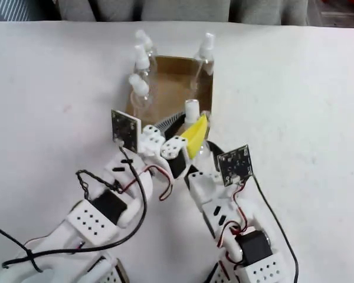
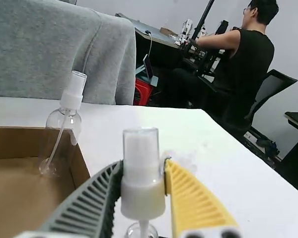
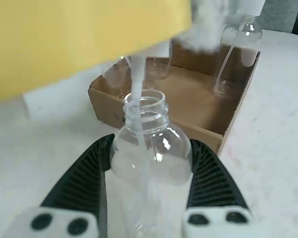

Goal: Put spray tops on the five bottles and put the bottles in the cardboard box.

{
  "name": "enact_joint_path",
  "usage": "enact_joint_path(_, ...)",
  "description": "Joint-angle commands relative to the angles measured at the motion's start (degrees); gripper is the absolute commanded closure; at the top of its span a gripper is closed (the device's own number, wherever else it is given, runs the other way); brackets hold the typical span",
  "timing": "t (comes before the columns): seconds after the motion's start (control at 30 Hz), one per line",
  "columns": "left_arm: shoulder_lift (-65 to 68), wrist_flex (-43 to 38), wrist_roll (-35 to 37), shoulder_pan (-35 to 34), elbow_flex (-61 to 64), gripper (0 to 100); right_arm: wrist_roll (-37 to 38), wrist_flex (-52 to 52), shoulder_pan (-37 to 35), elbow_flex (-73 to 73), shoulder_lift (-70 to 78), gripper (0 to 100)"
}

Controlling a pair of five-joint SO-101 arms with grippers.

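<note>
Left hand (image 2: 143, 171), grey and yellow fingers closed on a spray top (image 2: 140, 163), holds it over the open bottle (image 3: 149, 158), tube dipping into the neck. Right hand (image 3: 151, 148) clamps that bottle upright on the desk (image 1: 295, 88). Just beyond both hands, the cardboard box (image 3: 107, 99) holds capped bottles (image 1: 205, 50).

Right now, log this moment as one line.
left pincer: shut on spray top | right pincer: shut on bottle | spray top not yet seated | cardboard box: four capped bottles inside
</note>
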Motion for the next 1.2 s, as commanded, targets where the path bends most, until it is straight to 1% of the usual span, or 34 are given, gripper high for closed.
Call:
enact_joint_path(0.0, -2.2, -0.4, 0.4, 1.3, -0.5, 98, -0.5, -1.1, 0.9, -0.8, -0.5, 98.2)
enact_joint_path(0.33, -2.2, 0.2, 0.4, 1.2, -0.3, 98, 0.0, -0.4, 1.0, -0.7, -0.5, 98.2)
enact_joint_path(0.43, -2.5, 2.2, 0.3, 1.2, -0.4, 98, 0.1, -0.4, 1.9, -0.7, -0.5, 98.2)
enact_joint_path(0.63, -2.6, 2.8, -5.8, 1.5, -0.4, 98, 0.1, -0.4, 2.2, -0.7, -0.5, 98.2)
enact_joint_path(0.77, -2.4, 2.6, -6.6, 1.5, -0.4, 98, 0.5, -0.3, 2.2, -0.7, -0.5, 98.2)
enact_joint_path(0.83, -2.2, 2.8, -6.6, 1.6, -0.2, 98, 3.0, 0.8, 2.1, -0.7, -0.5, 98.2)
enact_joint_path(0.93, -2.6, 1.2, -6.7, 2.5, 1.5, 98, 3.9, 1.3, 2.1, -0.7, -0.5, 98.2)
enact_joint_path(1.1, -2.6, -5.5, -6.7, 2.9, 4.8, 98, 4.1, 1.4, 2.2, -0.7, -0.5, 98.2)
enact_joint_path(1.17, -2.6, -5.7, -9.1, 2.8, 5.5, 98, 4.1, 1.1, 3.3, -0.7, -0.5, 98.2)
